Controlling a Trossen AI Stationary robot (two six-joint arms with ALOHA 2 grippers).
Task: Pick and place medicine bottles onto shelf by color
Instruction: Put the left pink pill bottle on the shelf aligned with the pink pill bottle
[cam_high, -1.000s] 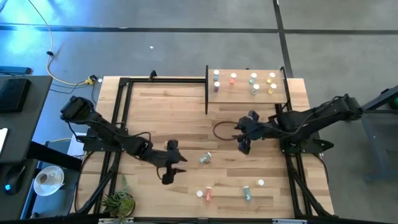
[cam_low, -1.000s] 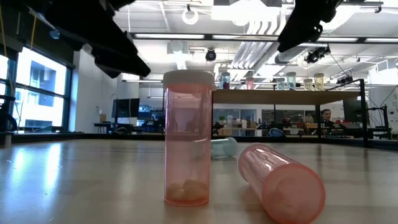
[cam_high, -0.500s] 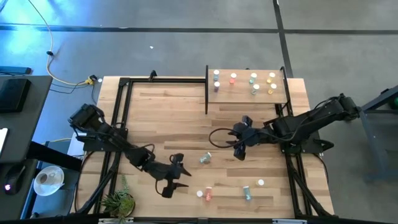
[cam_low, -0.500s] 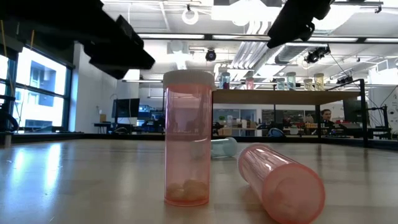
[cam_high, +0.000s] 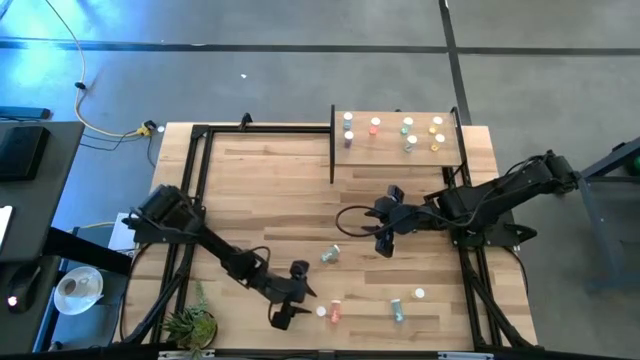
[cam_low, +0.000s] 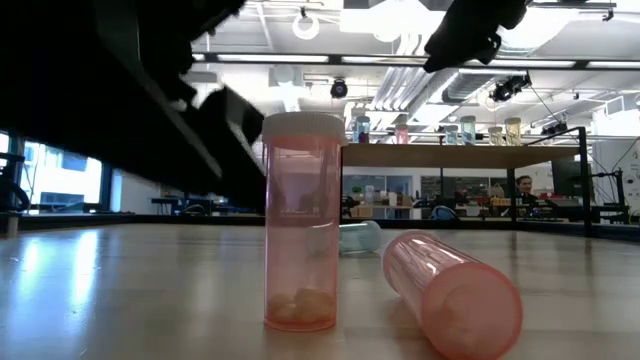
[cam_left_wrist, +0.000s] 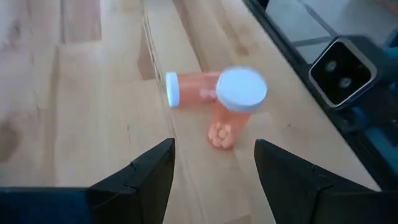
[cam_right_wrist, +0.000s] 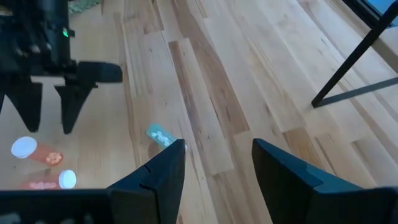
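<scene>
Two pink medicine bottles sit near the table's front edge. One stands upright on its base; the other lies on its side just beyond it. My left gripper is open, low over the table just left of the standing bottle, and touches nothing. A teal bottle lies mid-table. My right gripper hovers open, above and right of it. The shelf at the far right carries several upright bottles.
Another teal bottle lies near the front right, with a white-capped one beside it. Black frame posts edge the shelf. A black cable loop lies by my right gripper. A small plant stands at the front left corner.
My left gripper has swung toward the table's near edge and to the right, sinking toward the upright pink bottle, jaws still open. My right gripper shifted slightly toward the table's left, then held still. No bottle has moved.
</scene>
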